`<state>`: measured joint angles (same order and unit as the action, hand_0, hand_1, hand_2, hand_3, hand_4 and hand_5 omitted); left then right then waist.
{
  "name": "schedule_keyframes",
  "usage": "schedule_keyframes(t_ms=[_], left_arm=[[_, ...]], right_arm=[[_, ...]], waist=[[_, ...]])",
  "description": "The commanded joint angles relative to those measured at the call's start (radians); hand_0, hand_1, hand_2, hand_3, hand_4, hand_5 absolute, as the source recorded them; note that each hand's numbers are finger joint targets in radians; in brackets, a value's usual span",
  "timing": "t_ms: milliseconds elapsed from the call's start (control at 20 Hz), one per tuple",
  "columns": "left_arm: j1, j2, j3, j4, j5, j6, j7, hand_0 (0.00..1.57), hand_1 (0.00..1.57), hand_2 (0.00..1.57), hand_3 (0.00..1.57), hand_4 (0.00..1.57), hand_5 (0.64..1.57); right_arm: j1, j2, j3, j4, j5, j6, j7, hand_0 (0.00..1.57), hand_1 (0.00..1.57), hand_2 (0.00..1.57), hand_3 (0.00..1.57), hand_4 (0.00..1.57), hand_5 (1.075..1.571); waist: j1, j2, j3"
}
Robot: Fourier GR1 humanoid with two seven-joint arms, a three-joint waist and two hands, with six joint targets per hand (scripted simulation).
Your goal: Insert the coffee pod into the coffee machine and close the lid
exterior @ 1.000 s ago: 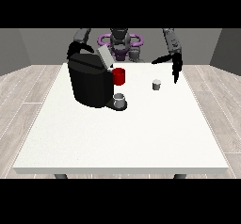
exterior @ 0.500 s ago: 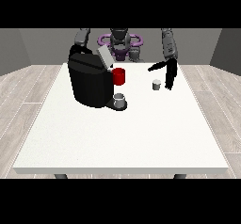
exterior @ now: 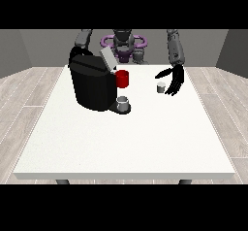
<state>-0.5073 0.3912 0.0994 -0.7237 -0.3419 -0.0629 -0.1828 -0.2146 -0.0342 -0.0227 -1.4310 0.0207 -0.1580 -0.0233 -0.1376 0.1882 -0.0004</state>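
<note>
Big white rectangular surface (exterior: 126,142), mostly bare up front. Further in, bulky black coffee machine (exterior: 92,82) on the view's left side, small grey cup (exterior: 123,104) parked on its tray, red round part (exterior: 122,78) on its front, grey lid (exterior: 107,58) tipped up. Small grey coffee pod (exterior: 161,87) upright over to the right, just beside the black hand at the view's right (exterior: 174,81), fingers spread and hanging down, nothing held. Other hand hidden behind the machine, fingers impossible to tell.

No text, label, brand, number or sign can be read anywhere in the front view, on any object there.
</note>
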Motion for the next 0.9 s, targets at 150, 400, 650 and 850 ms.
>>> schedule_keyframes(t_ms=[150, 400, 650, 850], left_arm=[[-0.008, 0.011, -0.034, 0.100, -0.111, 0.103, -0.054, 0.54, 0.54, 0.69, 0.44, 0.00, 1.571], [-0.084, -0.022, -0.066, 0.065, -0.161, 0.120, 0.020, 0.70, 0.70, 0.83, 0.59, 0.00, 1.571], [-0.027, -0.028, -0.025, 0.155, -0.173, 0.246, -0.142, 0.84, 0.84, 0.97, 0.74, 0.39, 1.571], [-0.067, 0.001, -0.034, 0.183, -0.225, 0.292, -0.122, 0.97, 0.97, 1.09, 0.86, 0.32, 1.571]], right_arm=[[0.027, 0.011, 0.037, -0.039, 0.013, 0.014, -0.005, 0.00, 0.00, 0.00, 0.00, 0.52, 1.571], [-0.009, -0.021, -0.040, 0.070, -0.032, 0.034, -0.044, 0.00, 0.00, 0.00, 0.00, 0.51, 1.571], [0.050, 0.020, 0.010, -0.018, -0.013, 0.007, -0.026, 0.00, 0.00, 0.00, 0.00, 0.51, 1.571], [0.055, 0.012, 0.036, -0.051, -0.011, 0.013, 0.013, 0.00, 0.00, 0.00, 0.00, 0.49, 1.571]], waist=[[-0.047, 0.019, -0.0004], [-0.016, -0.007, 0.0004], [-0.023, 0.010, -0.0001], [-0.062, 0.009, -0.0003]])
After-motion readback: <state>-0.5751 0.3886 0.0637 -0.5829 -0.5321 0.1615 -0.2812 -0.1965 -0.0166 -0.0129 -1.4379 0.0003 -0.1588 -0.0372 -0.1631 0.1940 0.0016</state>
